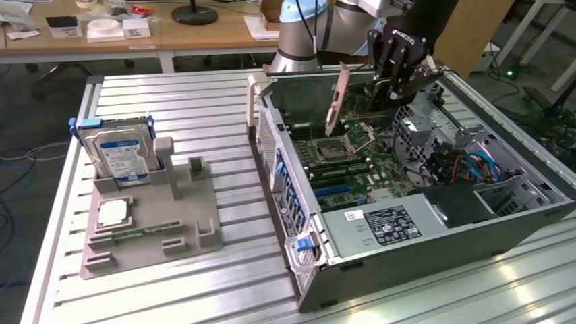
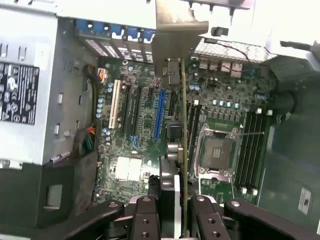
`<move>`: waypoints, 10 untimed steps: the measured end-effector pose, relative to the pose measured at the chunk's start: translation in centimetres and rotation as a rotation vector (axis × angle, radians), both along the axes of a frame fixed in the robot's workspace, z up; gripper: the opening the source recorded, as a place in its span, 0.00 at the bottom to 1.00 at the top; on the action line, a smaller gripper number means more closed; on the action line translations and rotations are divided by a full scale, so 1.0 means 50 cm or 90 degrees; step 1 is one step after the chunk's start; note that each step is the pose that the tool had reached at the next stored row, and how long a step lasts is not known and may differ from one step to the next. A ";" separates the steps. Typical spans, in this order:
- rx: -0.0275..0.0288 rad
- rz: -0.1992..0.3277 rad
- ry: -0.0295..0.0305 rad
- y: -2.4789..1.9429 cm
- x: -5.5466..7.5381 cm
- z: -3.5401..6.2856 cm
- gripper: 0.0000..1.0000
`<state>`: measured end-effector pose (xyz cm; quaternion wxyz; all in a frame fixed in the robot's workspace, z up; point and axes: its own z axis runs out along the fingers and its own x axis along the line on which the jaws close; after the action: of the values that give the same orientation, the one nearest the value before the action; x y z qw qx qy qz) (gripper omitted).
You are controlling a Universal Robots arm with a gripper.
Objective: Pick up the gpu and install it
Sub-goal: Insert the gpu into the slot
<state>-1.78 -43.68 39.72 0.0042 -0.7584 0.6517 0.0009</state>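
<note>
In the upper middle of the exterior view the gripper [image 1: 393, 84] hangs over the open computer case [image 1: 423, 256], its jaws closed on the gpu [image 1: 339, 101]. The card stands on edge. Its long axis runs from the jaws out to its silver bracket, at the end nearest the case's rear wall. In the wrist view the gpu [image 2: 183, 150] runs straight away from the gripper [image 2: 172, 220], parallel to the blue slot [image 2: 159, 112]. It seems to sit just beside that slot, between it and the processor socket [image 2: 217, 150].
</note>
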 end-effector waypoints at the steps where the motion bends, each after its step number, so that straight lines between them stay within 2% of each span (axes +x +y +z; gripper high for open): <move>1: -0.0001 0.002 0.0000 0.0000 0.000 0.000 0.28; 8: 0.0000 0.001 -0.0001 0.0000 0.000 0.000 0.28; 10: 0.0000 -0.015 -0.0001 0.0001 0.000 -0.001 0.28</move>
<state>-1.78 -43.68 39.69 0.0043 -0.7506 0.6608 0.0008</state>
